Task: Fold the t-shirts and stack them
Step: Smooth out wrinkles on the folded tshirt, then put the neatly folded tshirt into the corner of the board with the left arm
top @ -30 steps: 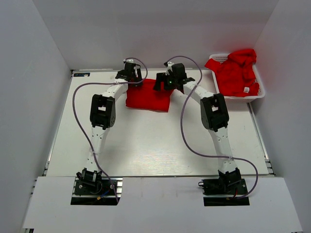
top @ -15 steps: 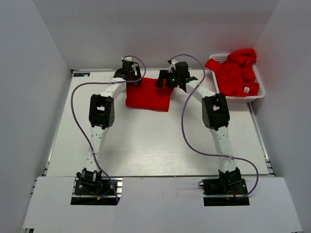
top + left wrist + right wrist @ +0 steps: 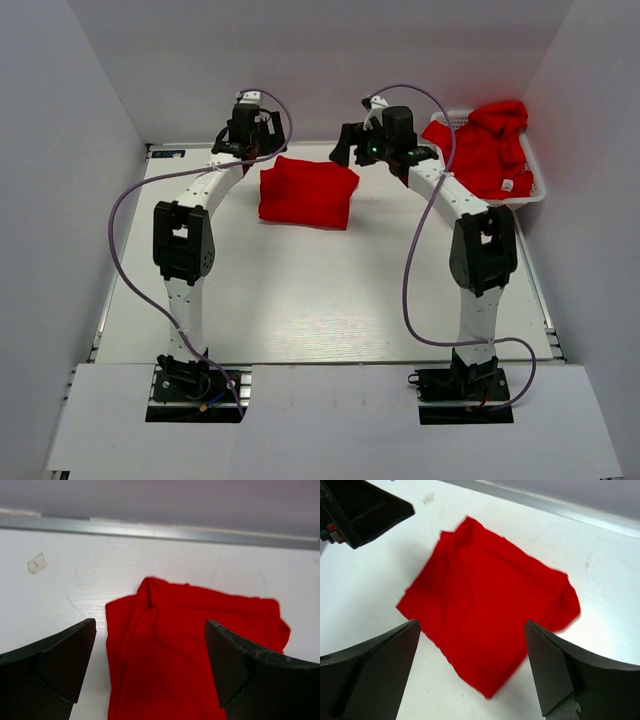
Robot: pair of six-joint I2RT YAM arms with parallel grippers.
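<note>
Evidently soft and light, the folded t-shirt (image 3: 307,195) lies as a roughly square red pad near the middle of the worktop's (image 3: 300,300) far edge. Its top face is creased and one corner bulges a little loose. Such cloth has no stiffness: lifted by a single point it would likely sag and unfold, so the judged hold is a pinch through all layers at two corners of one folded edge, or a slide along the surface. The left gripper (image 3: 150,627) hovers above the shirt's left side and the right gripper (image 3: 472,627) above its right. Both have jaws spread wide and hold nothing, and neither touches the cloth. The unfolded t-shirts (image 3: 485,150) are heaped in the white lattice basket (image 3: 537,192) at the far right corner, draped over its rim, with a small white tag (image 3: 507,184) showing. They are probably tangled, so a grasp at a collar or shoulder seam seems safest for drawing one free. A metal rail (image 3: 150,530) runs along the far edge, just behind the folded pad, and a tape scrap (image 3: 36,563) is stuck near it. The purple cables (image 3: 112,230) loop beside each arm and could brush the cloth.
</note>
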